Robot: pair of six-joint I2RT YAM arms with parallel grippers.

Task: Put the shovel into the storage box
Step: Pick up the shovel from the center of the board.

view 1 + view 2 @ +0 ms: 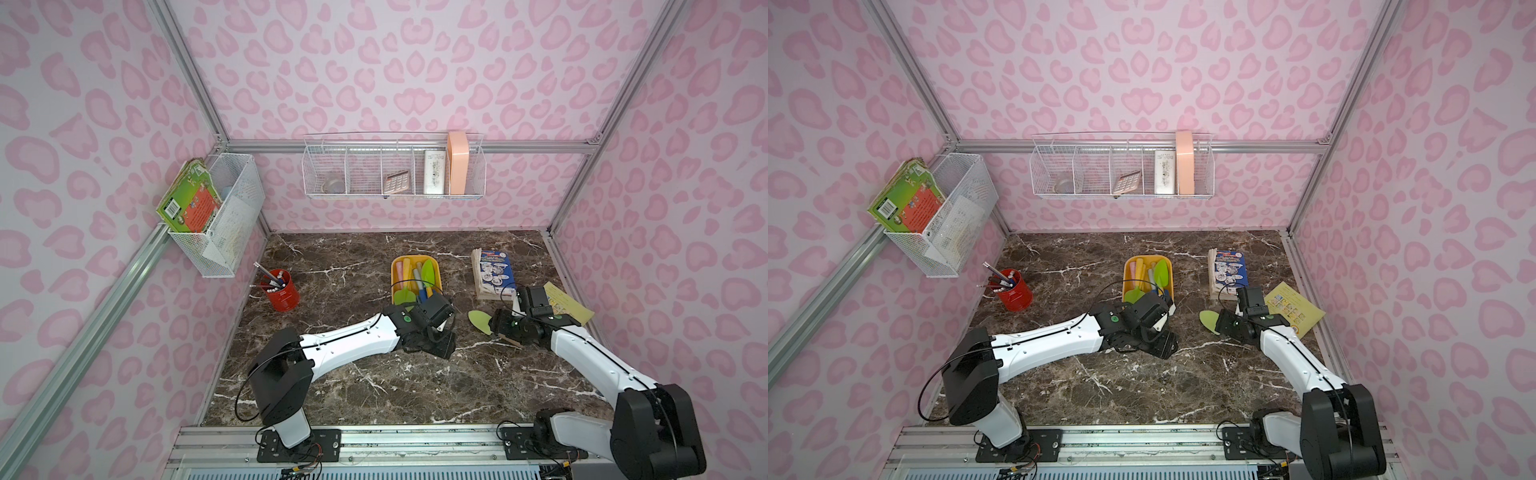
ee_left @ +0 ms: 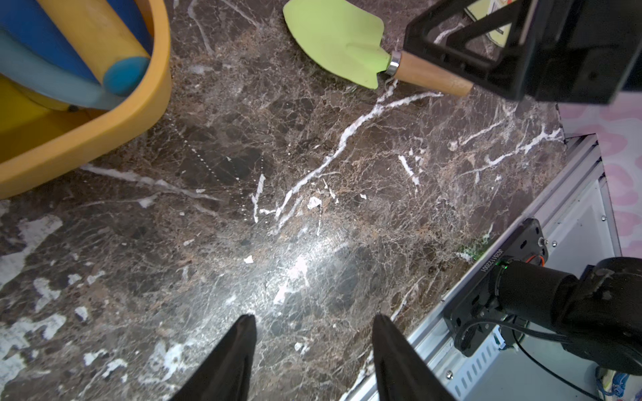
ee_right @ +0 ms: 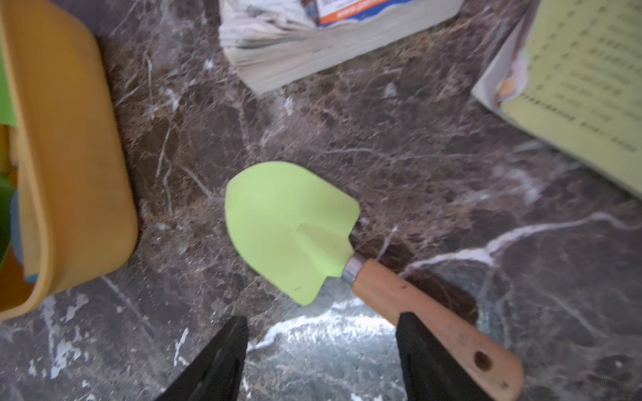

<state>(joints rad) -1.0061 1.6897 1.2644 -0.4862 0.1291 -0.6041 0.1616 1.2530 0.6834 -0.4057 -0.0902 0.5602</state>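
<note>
The shovel (image 1: 479,320) (image 1: 1209,321) has a light green blade and a wooden handle and lies flat on the marble table, to the right of the storage box. The storage box (image 1: 394,274) (image 1: 1126,272) is a yellow-orange tub holding other green shovels and coloured-handled tools. My right gripper (image 3: 321,319) is open just above the shovel (image 3: 288,229); the handle runs under one finger and nothing is between the jaws. My left gripper (image 2: 314,317) is open over bare marble, near the box's (image 2: 104,132) front corner.
A thick book (image 1: 494,272) lies behind the shovel and a yellow booklet (image 1: 567,305) to its right. A red pen cup (image 1: 281,293) stands at the left. White wire baskets hang on the back wall (image 1: 392,170) and the left wall (image 1: 224,216).
</note>
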